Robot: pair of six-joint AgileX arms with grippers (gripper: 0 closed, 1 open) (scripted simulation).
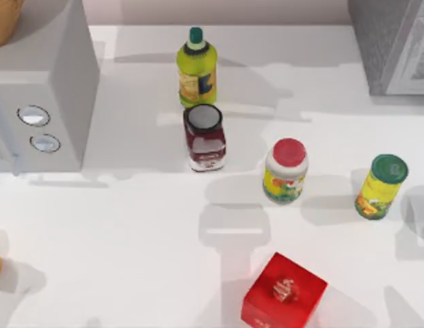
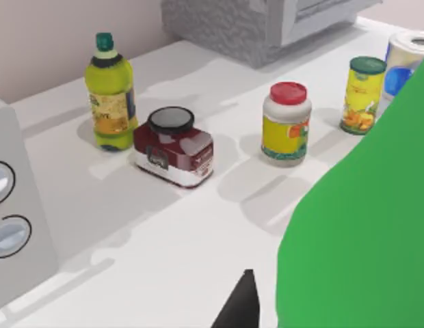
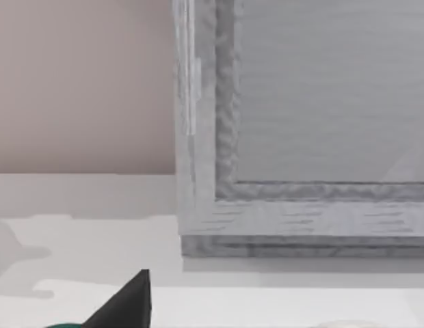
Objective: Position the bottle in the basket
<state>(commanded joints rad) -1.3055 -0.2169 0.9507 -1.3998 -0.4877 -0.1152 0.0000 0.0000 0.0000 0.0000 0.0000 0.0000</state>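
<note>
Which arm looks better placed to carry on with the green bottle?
Left, I'd judge. Its wrist view has the green bottle looming right up close, while the right wrist view faces a grey box instead.

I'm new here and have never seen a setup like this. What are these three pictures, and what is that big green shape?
These come from a simulated pair of robot arms at a white table. One picture looks down at a slant from above; the other two are taken from cameras on each arm's wrist.

From above you see a yellow-green bottle at the back, a dark red jar just in front of it, a red-lidded jar, a green-lidded can toward the right, and a red box near the front. A grey appliance stands at the left.

The big green shape sits very close to the left wrist camera, beside a dark fingertip. It looks like the green bottle held by that arm, though I cannot confirm the grip. The right wrist camera faces a grey cabinet.
</note>
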